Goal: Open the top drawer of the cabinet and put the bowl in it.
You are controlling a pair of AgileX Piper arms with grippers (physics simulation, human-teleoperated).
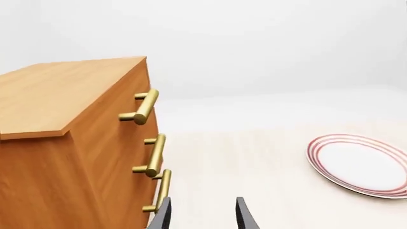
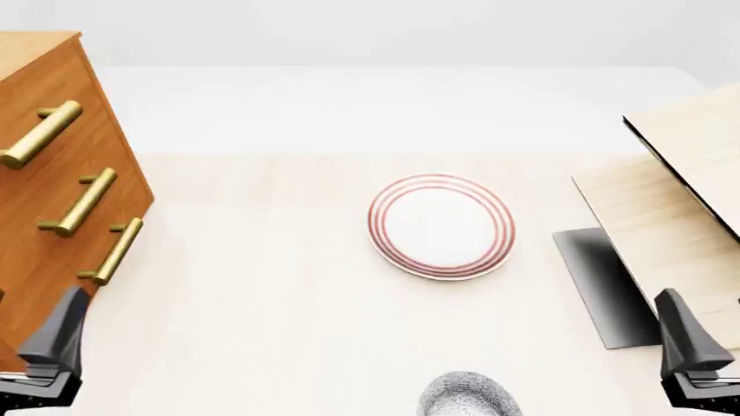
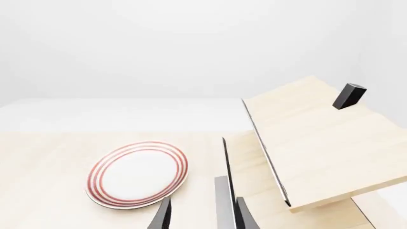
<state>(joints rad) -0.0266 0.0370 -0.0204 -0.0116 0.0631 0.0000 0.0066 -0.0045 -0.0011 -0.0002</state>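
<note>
Nothing done yet, as far as pics show. The cabinet point(image 2: 52, 173) sits at far left of the surface point(image 2: 255, 329), all 3 drawers flush w/ the front. The top drawer point(image 2: 47, 108) is closed, its brass bar handle point(image 2: 42, 133) untouched.

The bowl point(image 2: 469, 397) is at the near edge, centre, only partly in frame in the front view, standing free on the surface. It's well apart from the cabinet, w/ the red-ringed plate point(image 2: 441, 226) beyond it.

Left claw point(image 1: 203, 217): fingers apart, holding nothing, low beside the cabinet's near corner and close to the lowest handle, not the top one. Right claw point(image 3: 202, 218): fingers apart too, empty, over by the pale wood panels point(image 2: 682, 199) on the right side.

Left to do, by my read: everything. Get left claw up to the top handle, pull drawer out, then pick up bowl (prob. right arm, nearer) & set it inside.
</note>
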